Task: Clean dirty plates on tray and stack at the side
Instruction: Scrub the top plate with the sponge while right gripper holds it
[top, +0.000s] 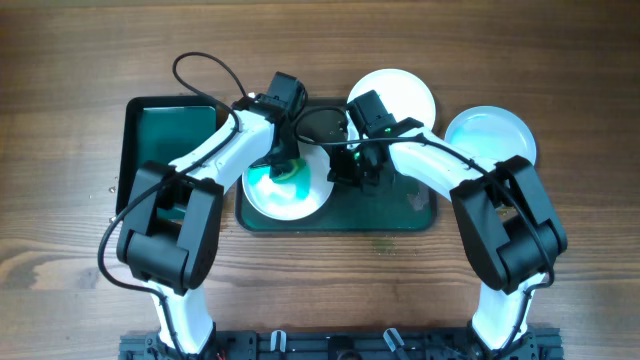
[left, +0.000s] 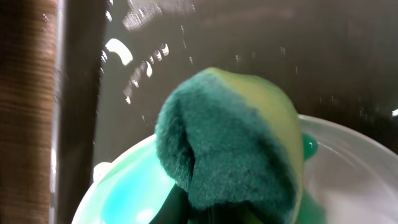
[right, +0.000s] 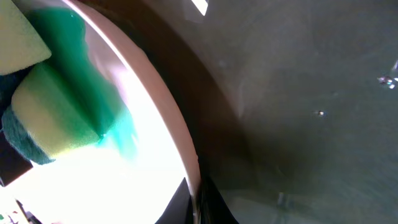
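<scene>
While the left gripper presses a folded sponge onto the plate, the right gripper sits at that plate's right edge. Plate position: left half of the tray, flat on the tray floor. Teal smear covers the plate's left and middle; the right part of the plate reads white. Sponge: yellow side and dark green scouring side both visible, bent over on itself, lower end touching the wet teal patch. Left fingers: mostly hidden by the sponge in the left wrist view, but the sponge is squeezed into a fold, so they are pinching it. Right fingers: the right wrist view shows dark finger shapes on either side of the plate's rim at the bottom of the frame, closed on the rim. The tray's right half is bare and wet-looking. Far plate: white, no smear seen, overlapping the tray's far rim near its right corner. Right plate: white with a faint bluish cast, on the table, apart from the tray. Small tray: just left of the big one.
</scene>
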